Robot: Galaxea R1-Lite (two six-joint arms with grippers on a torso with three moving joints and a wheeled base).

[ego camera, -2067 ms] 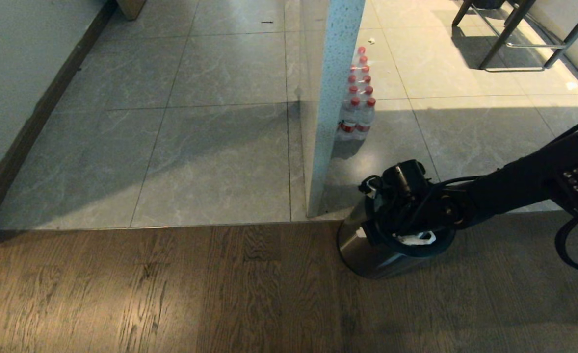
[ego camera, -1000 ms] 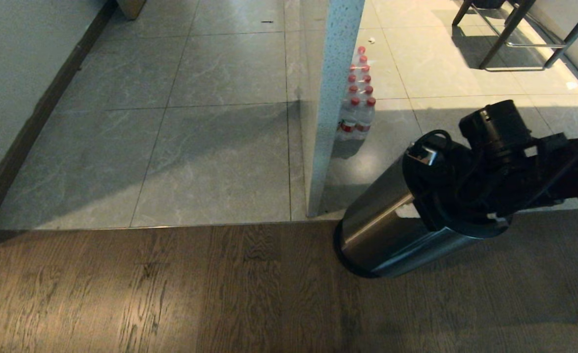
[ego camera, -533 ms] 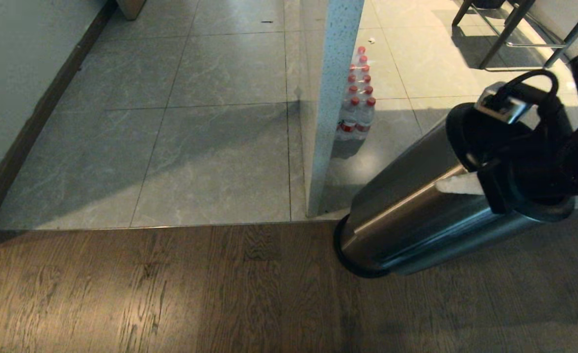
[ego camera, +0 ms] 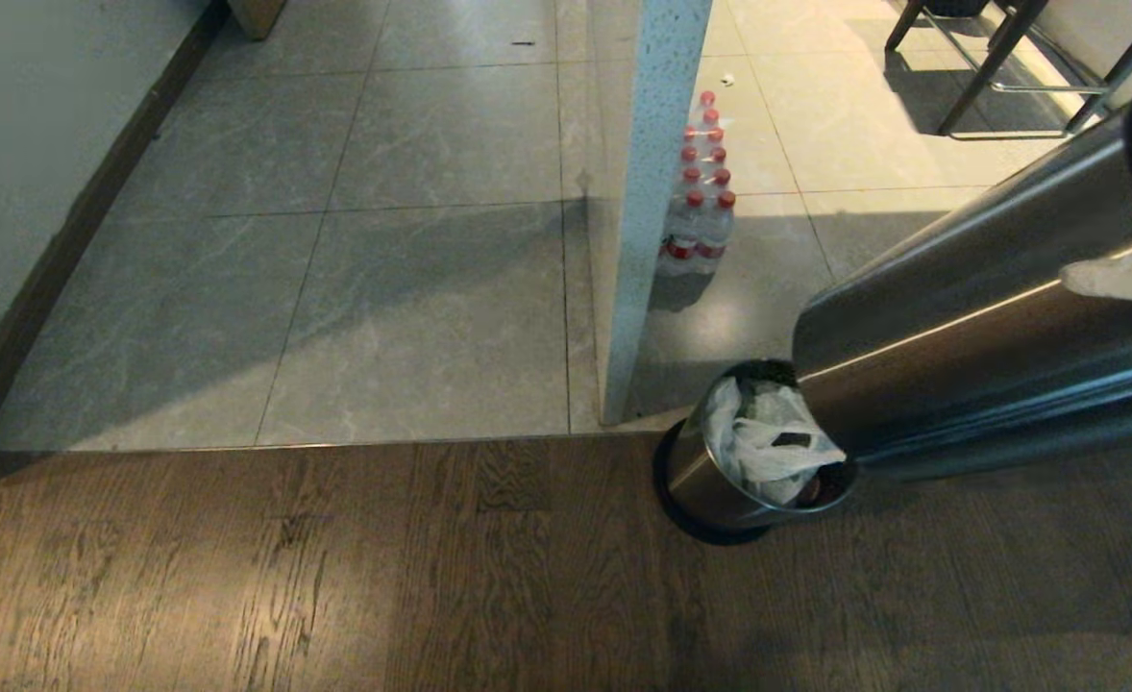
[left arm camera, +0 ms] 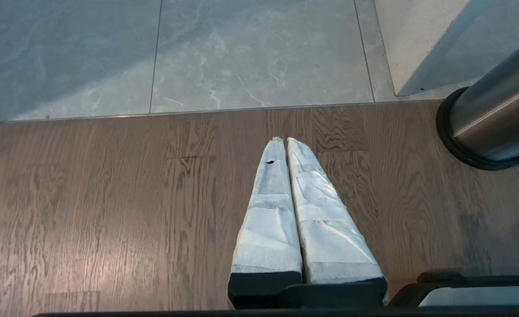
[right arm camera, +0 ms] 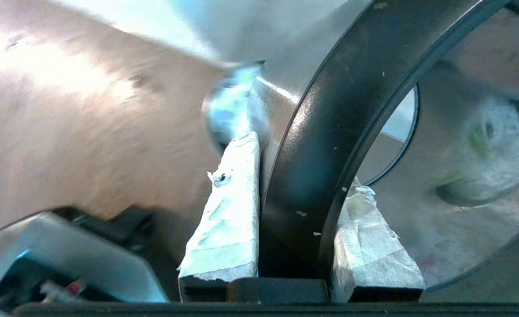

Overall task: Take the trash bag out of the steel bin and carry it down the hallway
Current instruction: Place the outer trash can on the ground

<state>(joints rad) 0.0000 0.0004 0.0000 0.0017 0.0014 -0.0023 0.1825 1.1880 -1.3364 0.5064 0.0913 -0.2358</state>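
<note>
My right gripper (right arm camera: 299,163) clamps the black rim of the brushed steel bin (ego camera: 989,317), tilted up at right, above the crinkled milky trash bag (ego camera: 763,437) in a round inner pail (ego camera: 701,481) on grainy wood planks (ego camera: 335,567) near marbled tiles (ego camera: 431,317); my left gripper (left arm camera: 283,141), its 2 wrapped fingers pressed together, hangs over the planks.

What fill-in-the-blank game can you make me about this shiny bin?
1. The right gripper grips the steel bin's black ____.
2. The trash bag's colour is ____.
3. The bottles by the pillar have ____ caps.
4. The left gripper hangs over the ____ floor.

Missing words: rim, white, red, wooden.
</note>
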